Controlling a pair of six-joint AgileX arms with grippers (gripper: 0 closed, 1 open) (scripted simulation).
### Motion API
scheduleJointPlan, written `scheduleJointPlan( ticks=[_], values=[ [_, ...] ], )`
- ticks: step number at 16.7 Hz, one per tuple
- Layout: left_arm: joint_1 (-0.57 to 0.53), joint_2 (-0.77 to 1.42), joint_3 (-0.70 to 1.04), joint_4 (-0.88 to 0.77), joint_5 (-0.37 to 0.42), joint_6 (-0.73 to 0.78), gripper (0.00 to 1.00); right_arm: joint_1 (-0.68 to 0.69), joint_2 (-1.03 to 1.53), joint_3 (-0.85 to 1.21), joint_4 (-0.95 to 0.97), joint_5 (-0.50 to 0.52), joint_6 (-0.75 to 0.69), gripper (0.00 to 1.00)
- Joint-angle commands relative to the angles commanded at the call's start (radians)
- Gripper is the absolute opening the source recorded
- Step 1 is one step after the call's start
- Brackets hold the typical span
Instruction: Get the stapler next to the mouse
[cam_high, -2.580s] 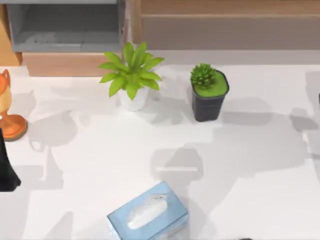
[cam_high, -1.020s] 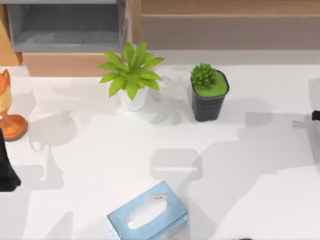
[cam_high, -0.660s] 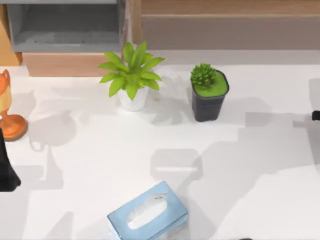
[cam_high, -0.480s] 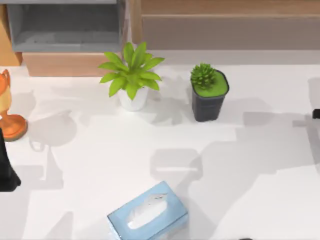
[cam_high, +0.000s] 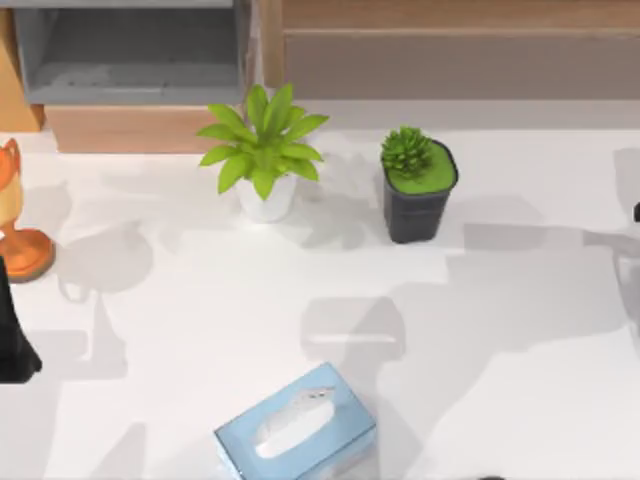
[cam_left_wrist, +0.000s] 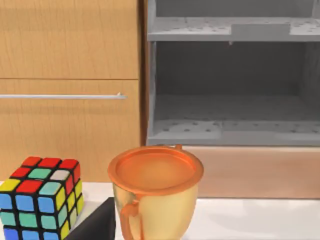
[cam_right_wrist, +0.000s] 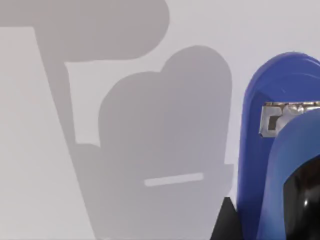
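Since a moment ago, my right arm's dark tip (cam_high: 636, 212) slid toward the right edge; stapler (cam_right_wrist: 270, 150) fills the lower right, pincer state unclear.

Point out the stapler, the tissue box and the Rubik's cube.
stapler (cam_right_wrist: 252, 150): right wrist view, on its bright-blue base.
tissue box (cam_high: 340, 425): top view, on its pale-blue top beside the slot.
Rubik's cube (cam_left_wrist: 37, 200): left wrist view, on its front face.
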Motion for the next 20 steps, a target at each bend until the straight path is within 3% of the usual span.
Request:
scheduleJointPlan(
  ticks=[3, 6, 15, 20],
  values=[
    [0.000, 0.000, 0.000, 0.000, 0.000, 0.000, 1.00, 0.015, 0.000, 0.005, -0.001, 0.000, 0.015, 0.00],
    [0.000, 0.000, 0.000, 0.000, 0.000, 0.000, 1.00, 0.113, 0.004, 0.023, -0.016, 0.000, 0.094, 0.00],
    [0.000, 0.000, 0.000, 0.000, 0.000, 0.000, 1.00, 0.672, -0.003, 0.048, -0.065, -0.004, 0.476, 0.00],
    [0.000, 0.000, 0.000, 0.000, 0.000, 0.000, 1.00, 0.738, -0.020, 0.048, -0.066, -0.003, 0.534, 0.00]
  ],
)
